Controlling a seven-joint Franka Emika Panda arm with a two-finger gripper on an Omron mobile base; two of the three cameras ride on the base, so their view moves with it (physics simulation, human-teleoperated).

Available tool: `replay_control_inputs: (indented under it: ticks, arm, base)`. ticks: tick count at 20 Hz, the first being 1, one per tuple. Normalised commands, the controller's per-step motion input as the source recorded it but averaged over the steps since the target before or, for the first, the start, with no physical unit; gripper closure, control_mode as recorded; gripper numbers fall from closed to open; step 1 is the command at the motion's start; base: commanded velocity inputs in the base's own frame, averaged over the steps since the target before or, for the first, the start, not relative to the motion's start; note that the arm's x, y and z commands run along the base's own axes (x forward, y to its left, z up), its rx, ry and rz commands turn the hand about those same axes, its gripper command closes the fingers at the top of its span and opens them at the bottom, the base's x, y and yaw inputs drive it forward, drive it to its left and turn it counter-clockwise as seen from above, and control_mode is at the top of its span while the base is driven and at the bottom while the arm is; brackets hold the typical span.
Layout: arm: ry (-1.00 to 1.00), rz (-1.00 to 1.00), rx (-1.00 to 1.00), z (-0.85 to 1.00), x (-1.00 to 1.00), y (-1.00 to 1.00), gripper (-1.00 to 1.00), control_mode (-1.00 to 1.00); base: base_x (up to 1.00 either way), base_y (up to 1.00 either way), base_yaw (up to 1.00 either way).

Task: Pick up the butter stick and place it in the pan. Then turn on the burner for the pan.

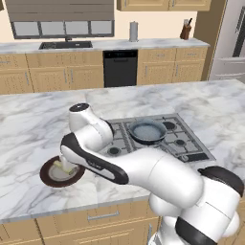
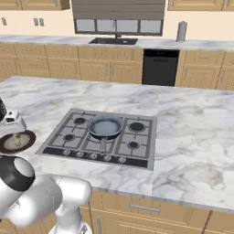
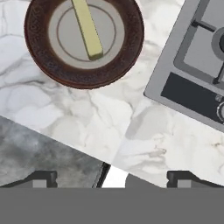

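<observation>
The butter stick (image 3: 88, 29) lies across the grey centre of a dark brown round plate (image 3: 43, 59), which sits on the marble counter (image 1: 38, 119) to the left of the stove (image 2: 68, 123). In the left base view the same plate (image 1: 48, 178) shows near the counter's front edge, partly behind the robot's arm, with the pale butter stick (image 1: 62, 167) on it. The pan (image 1: 146, 131) rests on the stove top, on a burner toward the middle, its handle pointing toward the near side; in the right base view the pan (image 2: 105, 126) sits well apart from the plate (image 2: 9, 145) at the far left. The tool (image 3: 112, 177) hangs above the counter beside the plate, not over the butter; its two dark fingertips (image 3: 41, 178) stand wide apart with nothing between them, so it is open and empty. A corner of the stove with its dark front strip shows at the right of the hand view.
</observation>
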Motion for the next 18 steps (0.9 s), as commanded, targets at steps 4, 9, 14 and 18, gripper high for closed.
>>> replay_control_inputs:
  ticks: [4,9,14,18]
  arm:
    - [0.07,0.02,-0.09,-0.32,0.24,0.39,-1.00,-1.00]
    - [0.11,0.01,-0.03,-0.13,0.42,0.26,-1.00,-1.00]
    - [0.19,0.01,-0.04,-0.09,0.39,0.32,-1.00,-1.00]
    - [0.13,0.00,-0.14,-0.43,0.26,0.41,-1.00,-1.00]
  base:
    - [0.00,0.00,0.00]
    - [0.00,0.00,0.00]
    - [0.00,0.00,0.00]
    - [0.00,0.00,0.00]
